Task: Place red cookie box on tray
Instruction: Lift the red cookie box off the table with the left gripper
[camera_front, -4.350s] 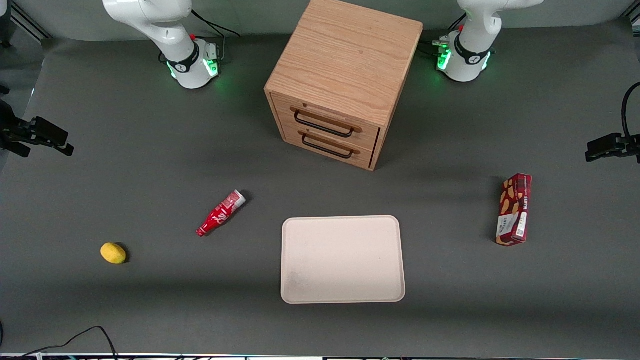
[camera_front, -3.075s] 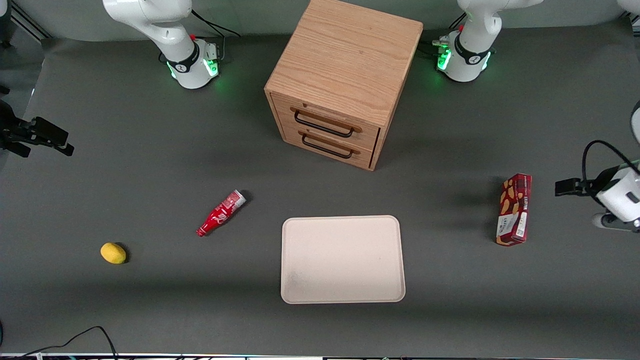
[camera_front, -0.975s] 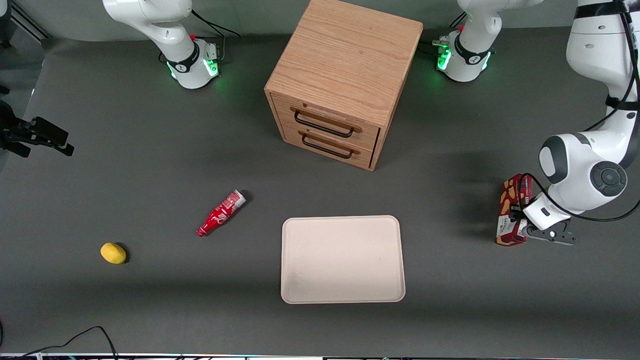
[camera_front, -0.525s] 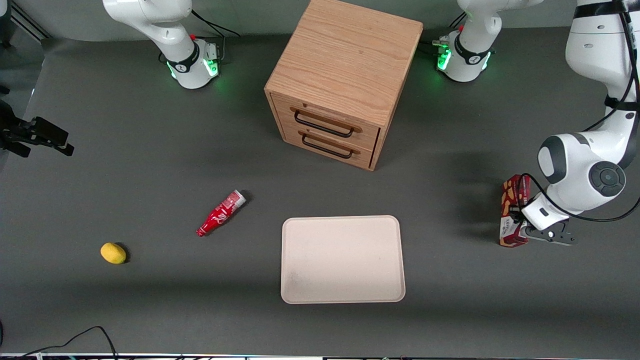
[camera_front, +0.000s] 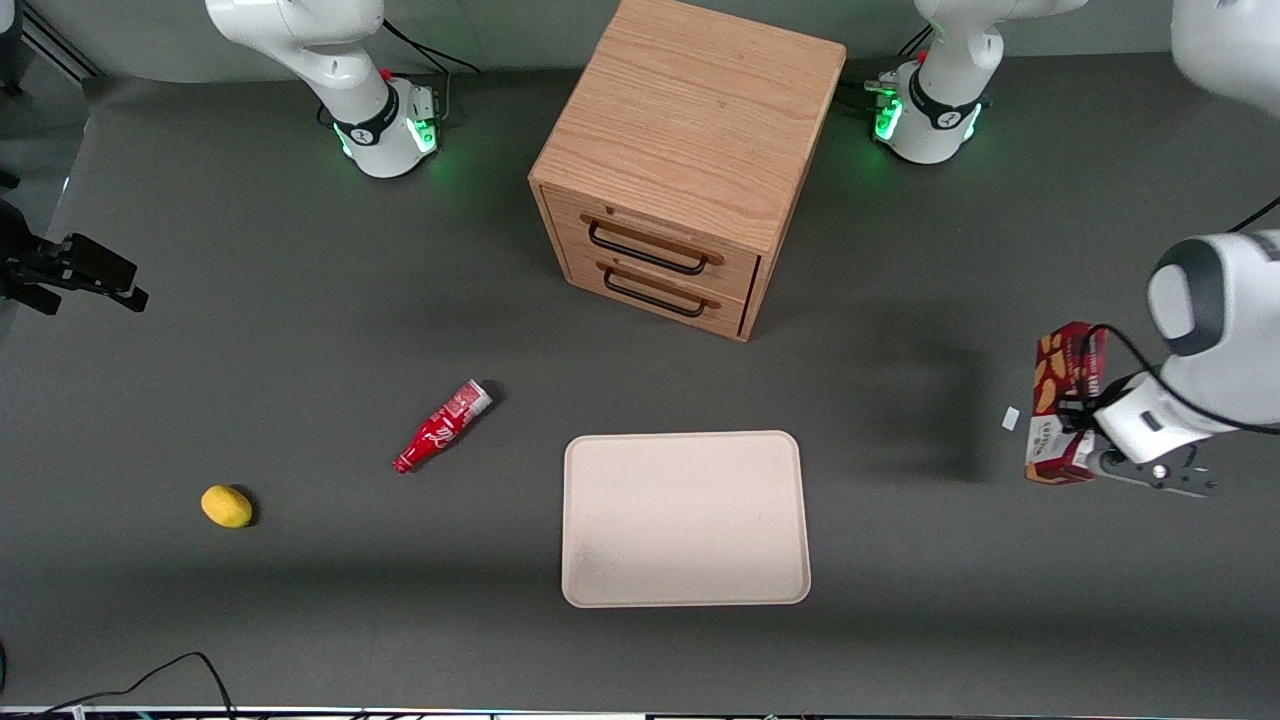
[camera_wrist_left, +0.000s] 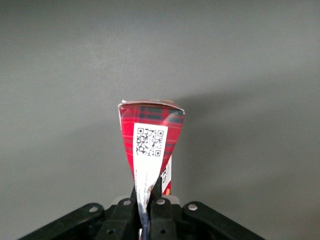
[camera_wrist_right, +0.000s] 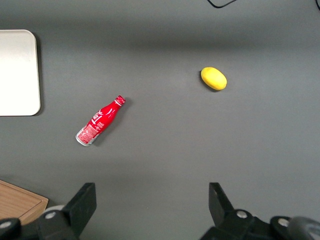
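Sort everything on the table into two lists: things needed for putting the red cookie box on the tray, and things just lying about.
Needed: red cookie box, held in the gripper; tray.

Lying about: wooden drawer cabinet; red soda bottle; yellow lemon.

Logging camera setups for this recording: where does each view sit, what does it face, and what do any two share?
Front view: high, facing both arm bases; sees the tray, cabinet and the tool holding the red cookie box.
Left wrist view: on the working arm, looking along the tool at the box.
Right wrist view: on the parked arm, looking down; shares the soda bottle and lemon with the front view.
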